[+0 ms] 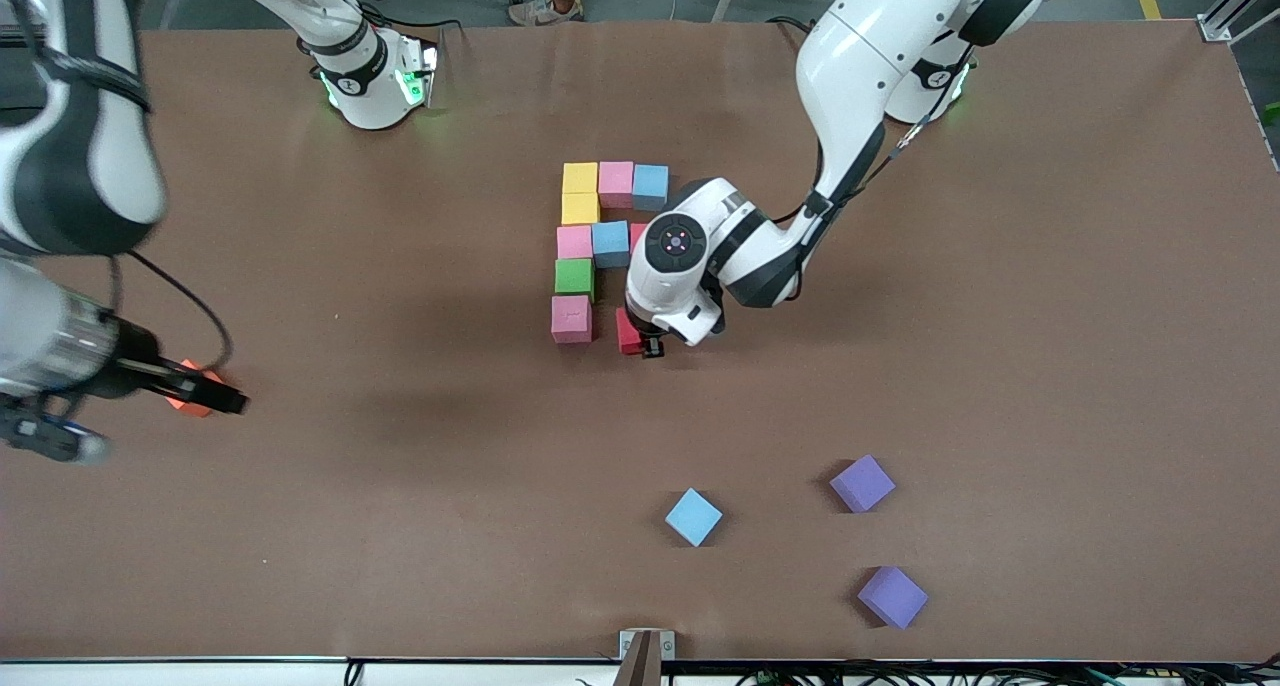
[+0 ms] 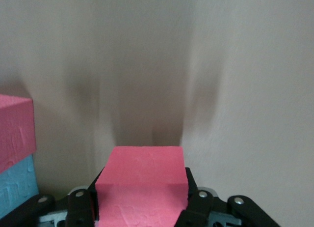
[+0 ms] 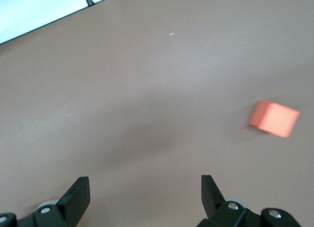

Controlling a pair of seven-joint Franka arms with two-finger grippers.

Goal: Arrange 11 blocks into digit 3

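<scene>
Our right gripper (image 3: 144, 197) moves spread wide over bare worktop (image 1: 400, 526) near the orange cube (image 1: 192, 388). Our left gripper (image 1: 650, 348) clamps a red block (image 1: 628, 332) at the digit 3 (image 1: 600, 246), bottom row. Next, we judge, it must sit flush beside the pink block (image 1: 571, 319) before release.

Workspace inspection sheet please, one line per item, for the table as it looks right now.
Surface: brown table, bare between items.
Job's things: partial digit 3 mid-table; red block in left gripper; loose light blue block and two purple blocks nearer the front camera.
Clutter: orange cube under the right arm.
Grippers: left shut on red block at the figure; right gripper open, moving.
Cables: along the front table edge.
Surroundings: someone's feet.
</scene>
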